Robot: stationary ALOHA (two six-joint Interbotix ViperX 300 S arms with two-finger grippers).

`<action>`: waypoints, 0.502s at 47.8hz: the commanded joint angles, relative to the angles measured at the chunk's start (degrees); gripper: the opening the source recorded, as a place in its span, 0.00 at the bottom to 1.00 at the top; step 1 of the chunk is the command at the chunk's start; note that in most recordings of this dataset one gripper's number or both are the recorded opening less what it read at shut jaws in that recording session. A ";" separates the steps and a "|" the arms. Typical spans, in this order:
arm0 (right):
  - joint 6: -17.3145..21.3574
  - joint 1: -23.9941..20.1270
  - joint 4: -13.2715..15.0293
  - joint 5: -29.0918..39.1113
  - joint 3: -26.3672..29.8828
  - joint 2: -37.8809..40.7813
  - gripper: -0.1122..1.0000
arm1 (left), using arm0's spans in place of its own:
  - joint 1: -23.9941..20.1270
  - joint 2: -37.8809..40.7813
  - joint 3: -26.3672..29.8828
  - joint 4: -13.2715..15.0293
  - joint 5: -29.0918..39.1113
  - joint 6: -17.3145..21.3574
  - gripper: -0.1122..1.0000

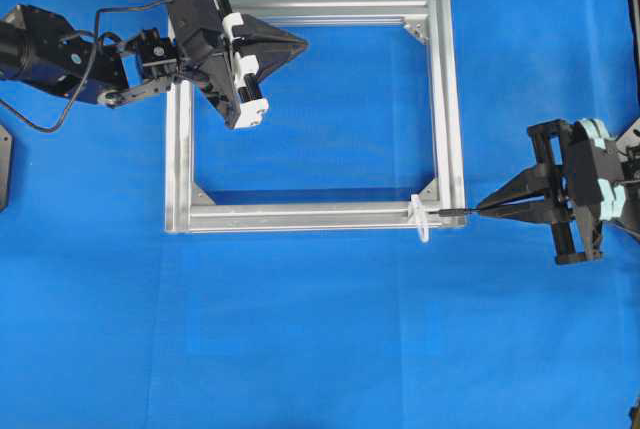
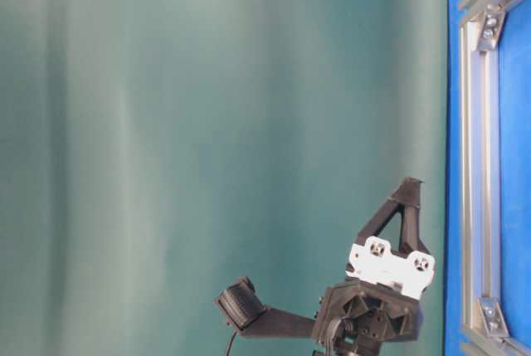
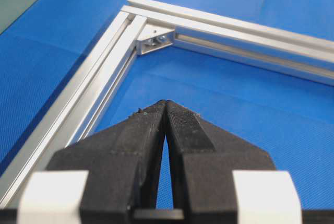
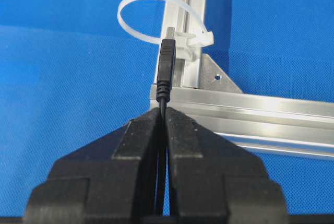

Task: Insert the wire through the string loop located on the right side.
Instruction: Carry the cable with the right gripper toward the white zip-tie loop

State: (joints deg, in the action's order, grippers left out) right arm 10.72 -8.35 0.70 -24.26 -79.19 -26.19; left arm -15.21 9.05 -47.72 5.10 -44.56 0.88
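Observation:
My right gripper [image 4: 165, 110] is shut on the wire [image 4: 165, 67], whose black plug sticks out forward from the fingertips. The plug tip points at the string loop [image 4: 136, 18], a whitish tie fixed to the aluminium frame [image 4: 250, 112], and ends just short of it. From overhead, the right gripper [image 1: 482, 210] sits just right of the frame's near right corner, the wire [image 1: 452, 212] reaching toward the string loop [image 1: 421, 219]. My left gripper [image 1: 303, 45] is shut with nothing in it, hovering just inside the middle of the frame's far rail. In the left wrist view its fingertips [image 3: 166, 104] meet above blue cloth.
The rectangular aluminium frame [image 1: 310, 215] lies flat on the blue cloth, with corner brackets [image 3: 154, 38] inside its corners. The left arm's body [image 1: 60, 54] stretches in from the far left. Open blue cloth spreads in front of the frame.

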 commanded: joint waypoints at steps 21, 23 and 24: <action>-0.09 0.00 0.09 -0.97 0.62 -0.26 0.07 | 0.18 -2.02 0.62 -0.18 -0.26 0.00 0.10; -0.09 0.09 0.09 -0.97 0.53 -0.26 0.07 | 0.18 -2.02 0.62 -0.18 -0.26 0.00 0.10; -0.09 0.09 0.09 -0.97 0.53 -0.26 0.07 | 0.18 -2.02 0.53 -0.18 -0.26 0.00 0.10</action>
State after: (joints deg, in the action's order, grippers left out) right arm 10.72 -8.35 0.70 -24.61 -79.19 -26.19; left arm -15.21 9.05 -47.72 5.10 -44.56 0.88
